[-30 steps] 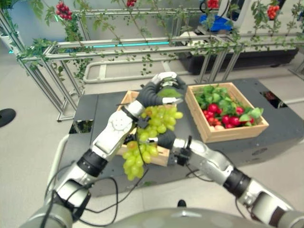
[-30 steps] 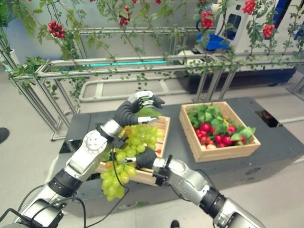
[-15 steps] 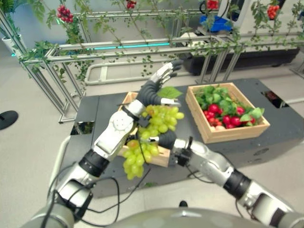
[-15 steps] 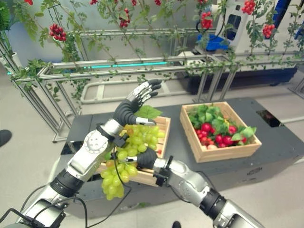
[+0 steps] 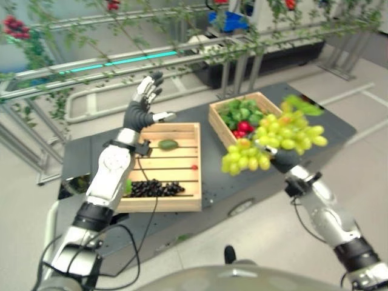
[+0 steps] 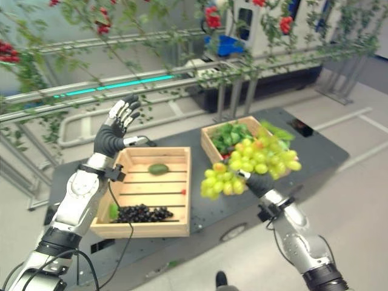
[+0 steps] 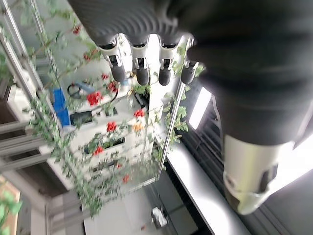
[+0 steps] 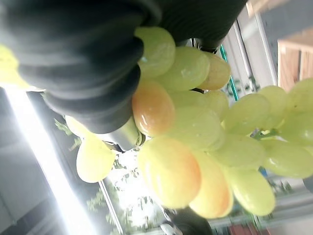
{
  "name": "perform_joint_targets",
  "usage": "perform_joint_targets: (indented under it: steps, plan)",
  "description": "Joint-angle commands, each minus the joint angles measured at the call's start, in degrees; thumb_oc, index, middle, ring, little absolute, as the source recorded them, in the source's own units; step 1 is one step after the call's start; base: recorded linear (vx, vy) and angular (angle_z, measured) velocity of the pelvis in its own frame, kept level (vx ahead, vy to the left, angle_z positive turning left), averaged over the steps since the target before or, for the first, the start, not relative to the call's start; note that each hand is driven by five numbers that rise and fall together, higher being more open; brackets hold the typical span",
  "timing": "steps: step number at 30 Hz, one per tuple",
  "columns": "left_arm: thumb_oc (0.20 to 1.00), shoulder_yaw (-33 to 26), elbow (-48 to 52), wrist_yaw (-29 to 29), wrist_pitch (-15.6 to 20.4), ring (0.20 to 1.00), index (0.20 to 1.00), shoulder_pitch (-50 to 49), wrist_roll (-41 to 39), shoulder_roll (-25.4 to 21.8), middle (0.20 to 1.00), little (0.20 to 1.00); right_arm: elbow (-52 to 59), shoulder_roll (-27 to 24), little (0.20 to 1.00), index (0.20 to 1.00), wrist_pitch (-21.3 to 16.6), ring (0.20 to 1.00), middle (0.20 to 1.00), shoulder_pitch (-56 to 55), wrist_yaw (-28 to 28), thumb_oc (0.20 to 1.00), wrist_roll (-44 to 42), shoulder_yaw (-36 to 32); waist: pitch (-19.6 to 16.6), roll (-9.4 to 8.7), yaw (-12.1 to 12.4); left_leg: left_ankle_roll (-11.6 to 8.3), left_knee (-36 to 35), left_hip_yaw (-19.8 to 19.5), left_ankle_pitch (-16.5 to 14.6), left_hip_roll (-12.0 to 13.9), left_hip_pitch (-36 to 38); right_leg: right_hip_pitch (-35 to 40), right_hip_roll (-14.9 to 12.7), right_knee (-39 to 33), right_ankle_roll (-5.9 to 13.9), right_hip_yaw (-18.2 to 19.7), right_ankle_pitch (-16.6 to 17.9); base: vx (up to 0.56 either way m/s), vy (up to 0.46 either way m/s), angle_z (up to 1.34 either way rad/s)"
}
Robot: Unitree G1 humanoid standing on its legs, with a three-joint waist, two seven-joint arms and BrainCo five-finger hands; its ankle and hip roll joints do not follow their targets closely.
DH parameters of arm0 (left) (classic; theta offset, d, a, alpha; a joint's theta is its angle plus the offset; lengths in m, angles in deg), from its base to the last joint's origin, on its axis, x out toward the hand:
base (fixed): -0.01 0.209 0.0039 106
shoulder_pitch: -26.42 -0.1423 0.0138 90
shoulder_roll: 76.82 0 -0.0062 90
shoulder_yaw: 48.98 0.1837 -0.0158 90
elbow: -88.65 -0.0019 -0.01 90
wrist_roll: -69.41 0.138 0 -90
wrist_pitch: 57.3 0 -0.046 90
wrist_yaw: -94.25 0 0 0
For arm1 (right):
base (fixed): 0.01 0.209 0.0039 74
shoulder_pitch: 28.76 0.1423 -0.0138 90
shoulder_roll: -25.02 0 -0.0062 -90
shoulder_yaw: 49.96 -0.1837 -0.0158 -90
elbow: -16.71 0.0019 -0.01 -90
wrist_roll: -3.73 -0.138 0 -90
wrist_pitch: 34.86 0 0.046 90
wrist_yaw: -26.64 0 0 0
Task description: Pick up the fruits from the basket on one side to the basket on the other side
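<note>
light: bright, even indoor light in my eye views | glare: white strip [image 8: 34, 142] burns out beside my grapes [image 8: 195, 147] | blur: background vines [image 5: 254, 36] smeared, grapes soft close up

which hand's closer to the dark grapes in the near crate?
Left. The left hand is raised open above the crate's far side; the right hand holds the green grape bunch past the crate's right edge, beyond the dark grapes.

Two crates sit side by side on the table [image 5: 339, 118]: left crate [image 5: 182, 197], right crate [image 5: 216, 119].
</note>
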Motion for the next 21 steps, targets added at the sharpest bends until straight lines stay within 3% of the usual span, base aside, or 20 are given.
perform_joint_targets:
  steps: [1,2,3,4,5,6,7,8,11,12,13,14,16,18,19,20,21]
  plan:
    - [1.0,-4.2,1.9,1.2,4.0,1.0,1.0,2.2,-2.2,-3.6,1.0,1.0,0.9,1.4,0.2,0.2,-6.4,0.2,0.2,7.2,-1.7,0.2,-0.2,-6.9,4.1,1.57,3.0,3.89,4.9,4.2,-4.0,-0.9,-4.4,-0.2,-3.4,8.3,5.78,-16.7,-6.8,-0.17,-0.028,-0.74]
    - [1.0,-5.0,2.6,1.3,3.9,1.0,1.0,1.5,-2.0,-4.6,1.0,1.0,0.3,1.4,0.2,0.2,-6.6,0.2,0.2,7.7,-2.1,0.2,-0.8,-7.3,4.2,2.22,4.1,3.51,4.7,4.2,-4.7,0.0,-4.1,0.3,-4.5,10.2,5.63,-21.9,-8.7,-0.11,-0.035,-1.26]
    - [1.0,-5.1,2.8,1.3,3.8,1.0,1.0,1.4,-1.9,-4.6,1.0,1.0,0.2,1.4,0.2,0.2,-6.7,0.2,0.2,7.7,-2.0,0.2,-0.8,-7.2,4.3,2.26,3.9,3.48,4.7,4.0,-4.7,0.0,-4.1,0.3,-4.5,10.6,5.63,-22.1,-9.1,0.01,-0.047,-1.66]
    - [1.0,-8.3,4.3,1.3,3.8,1.0,1.0,-1.8,-2.3,-5.9,1.0,1.0,-0.7,0.5,0.2,0.2,-6.7,0.2,0.2,9.5,-2.6,0.2,-0.4,-6.6,4.4,1.62,6.6,3.54,4.8,7.5,-4.2,0.9,-3.8,1.1,-7.2,12.9,4.35,-32.7,-9.8,-0.03,-0.061,-1.38]
    - [1.0,-8.6,4.6,1.2,3.6,1.0,1.0,-2.2,-2.4,-6.0,1.0,1.0,-0.8,0.5,0.2,0.2,-6.8,0.2,0.2,9.7,-2.6,0.2,-0.3,-6.4,4.4,1.58,6.4,3.5,4.7,7.6,-4.2,0.9,-3.6,1.1,-7.3,13.1,4.3,-32.7,-10.0,-0.08,-0.093,-1.41]
    - [1.0,-10.3,5.8,1.1,3.5,1.0,1.0,-4.1,-2.4,-6.2,1.0,1.0,-1.8,-0.1,0.2,0.2,-6.5,0.2,0.2,11.3,-3.1,0.2,0.1,-5.7,4.6,1.11,7.9,3.59,4.7,9.9,-4.0,1.3,-3.3,1.9,-8.5,13.9,3.88,-38.1,-10.0,-0.04,-0.094,-1.17]
    - [1.0,-11.4,6.5,1.0,3.4,1.0,1.0,-5.6,-2.3,-6.5,1.0,1.0,-2.7,-0.3,0.2,0.2,-6.6,0.2,0.2,11.9,-3.3,0.2,-0.1,-5.6,4.6,0.74,8.2,3.47,4.5,10.7,-3.8,1.5,-3.0,2.1,-8.3,13.7,3.89,-38.7,-10.0,0.03,-0.245,-1.58]
    - [1.0,-13.1,7.3,1.1,3.9,1.0,1.0,-7.6,-1.6,-6.0,1.0,1.0,-2.7,-0.6,0.2,0.2,-6.6,0.2,0.2,10.9,-3.2,0.2,-0.1,-6.7,4.8,0.43,7.3,3.43,4.4,11.4,-4.0,1.8,-2.1,1.3,-6.9,13.9,3.83,-36.2,-10.8,0.08,-0.214,-1.17]
    - [1.0,-14.0,7.3,1.3,4.3,1.0,1.0,-8.8,-0.7,-5.0,1.0,1.0,-1.5,-1.0,0.2,0.2,-6.9,0.2,0.2,8.6,-3.0,0.2,-0.2,-9.3,4.8,0.61,6.0,2.67,5.7,12.0,-4.6,3.5,-1.4,0.7,-5.3,14.5,2.91,-34.1,-12.4,0.2,-0.337,-0.48]
    - [1.0,-14.3,7.2,1.5,4.7,1.0,1.0,-9.1,-0.8,-4.4,1.0,1.0,-1.2,-1.7,0.2,0.2,-7.5,0.2,0.2,7.4,-3.2,0.2,-0.3,-11.2,4.9,0.48,4.8,1.6,9.1,12.6,-4.8,5.9,-1.4,0.9,-4.0,14.4,1.71,-33.5,-14.0,0.13,-0.222,-0.1]
    - [1.0,-14.2,7.2,1.5,4.7,1.0,1.0,-9.1,-0.8,-4.3,1.0,1.0,-1.1,-1.7,0.2,0.2,-7.5,0.2,0.2,7.3,-3.2,0.2,-0.4,-11.3,4.9,0.55,4.9,1.43,9.6,12.6,-5.0,6.2,-1.5,1.0,-3.8,14.4,1.57,-33.5,-14.2,0.25,-0.449,-0.06]
    - [1.0,-14.2,7.0,1.6,4.8,1.0,1.0,-9.5,-0.9,-3.3,1.0,1.0,-0.8,-2.8,0.2,0.2,-8.1,0.2,0.2,6.8,-3.5,0.2,-0.2,-12.5,5.2,0.07,4.0,0.21,15.7,13.1,-4.5,9.0,-2.3,1.9,-2.2,13.6,0.21,-32.5,-16.0,0.21,-0.383,-0.11]
    - [1.0,-14.3,7.0,2.0,5.0,1.0,1.0,-9.8,-0.4,-2.9,1.0,1.0,-0.9,-3.0,0.2,0.2,-8.5,0.2,0.2,6.8,-3.8,0.2,-0.1,-12.5,5.6,0.01,4.3,-1.36,20.7,12.4,-3.1,11.3,-2.8,3.0,-0.3,12.5,-0.85,-31.6,-17.1,0.2,-0.357,-0.31]
    - [1.0,-14.8,7.2,2.6,5.2,1.0,1.0,-10.7,0.1,-2.3,1.0,1.0,-0.9,-4.3,0.2,0.2,-8.9,0.2,0.2,6.9,-4.4,0.2,1.0,-12.8,7.0,-0.44,5.2,-3.79,30.2,7.8,1.7,14.6,-5.0,5.2,3.0,10.7,-2.78,-28.5,-18.9,0.19,-0.327,-0.78]
    - [1.0,-15.2,7.1,3.3,5.3,1.0,1.0,-11.3,0.4,-1.7,1.0,1.0,-0.8,-4.7,0.2,0.2,-8.9,0.2,0.2,7.2,-4.5,0.2,1.3,-12.5,7.6,-0.77,5.9,-3.97,34.7,3.9,2.5,14.5,-6.7,6.1,4.2,9.9,-3.74,-26.8,-19.5,0.13,-0.282,-1.23]
    - [1.0,-16.0,7.1,4.5,5.2,1.0,1.0,-12.8,1.0,-0.5,1.0,1.0,-1.1,-4.9,0.2,0.2,-8.6,0.2,0.2,7.9,-4.8,0.2,1.5,-11.8,8.9,-2.06,7.8,-1.64,37.1,-2.8,-0.3,7.3,-11.7,6.9,4.5,7.9,-4.38,-23.1,-18.1,0.06,-0.169,-1.24]
    - [1.0,-16.0,7.1,4.5,5.2,1.0,1.0,-12.8,1.0,-0.5,1.0,1.0,-1.2,-4.9,0.2,0.2,-8.7,0.2,0.2,8.0,-4.8,0.2,1.5,-11.8,8.7,-2.13,7.8,-1.5,37.1,-2.7,-0.3,7.2,-11.8,6.8,4.4,7.9,-4.31,-23.1,-18.0,0.04,-0.097,-1.48]
